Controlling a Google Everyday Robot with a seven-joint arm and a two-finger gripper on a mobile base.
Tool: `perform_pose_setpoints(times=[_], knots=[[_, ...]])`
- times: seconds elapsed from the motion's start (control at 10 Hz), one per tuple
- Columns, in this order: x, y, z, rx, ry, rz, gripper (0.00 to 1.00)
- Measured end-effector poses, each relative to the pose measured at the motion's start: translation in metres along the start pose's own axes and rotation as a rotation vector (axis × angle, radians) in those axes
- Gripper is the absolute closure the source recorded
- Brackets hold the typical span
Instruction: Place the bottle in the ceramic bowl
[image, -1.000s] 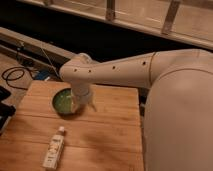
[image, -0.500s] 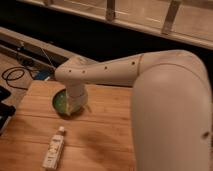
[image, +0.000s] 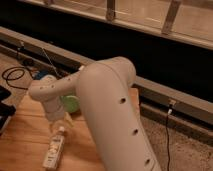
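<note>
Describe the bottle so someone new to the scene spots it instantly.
On the wooden table at lower left, beneath the big white robot arm, the bottle lies flat, its white cap end nearest the gripper. It is slim, pale and labelled, unlike the round green ceramic bowl half hidden behind the arm.

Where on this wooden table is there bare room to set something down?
Bare wood lies left of the bottle, out to the table edge, plus a narrow strip between bottle and arm. It is crowded further back, where the gripper hangs at the bottle's cap, near the bowl.
</note>
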Motion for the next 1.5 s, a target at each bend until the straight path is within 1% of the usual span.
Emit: perform_pose_setpoints(times=[0.3, 0.5, 0.7, 0.9, 1.0, 1.1, 1.2, 1.3, 1.4, 1.5], knots=[[-0.002, -0.004, 0.002, 0.007, 0.003, 0.008, 0.35], [-0.002, -0.001, 0.004, 0.0, 0.01, 0.004, 0.35], [-0.004, 0.001, 0.017, -0.02, 0.046, -0.004, 0.35], [-0.008, 0.01, 0.048, -0.045, 0.11, -0.014, 0.35], [-0.009, 0.011, 0.059, -0.056, 0.145, -0.013, 0.35], [-0.011, 0.016, 0.066, -0.074, 0.172, -0.014, 0.35], [-0.011, 0.015, 0.066, -0.073, 0.17, -0.013, 0.36], [-0.01, 0.014, 0.065, -0.07, 0.17, -0.015, 0.41], [-0.008, 0.013, 0.063, -0.067, 0.171, -0.016, 0.5], [-0.008, 0.012, 0.061, -0.063, 0.171, -0.017, 0.62]])
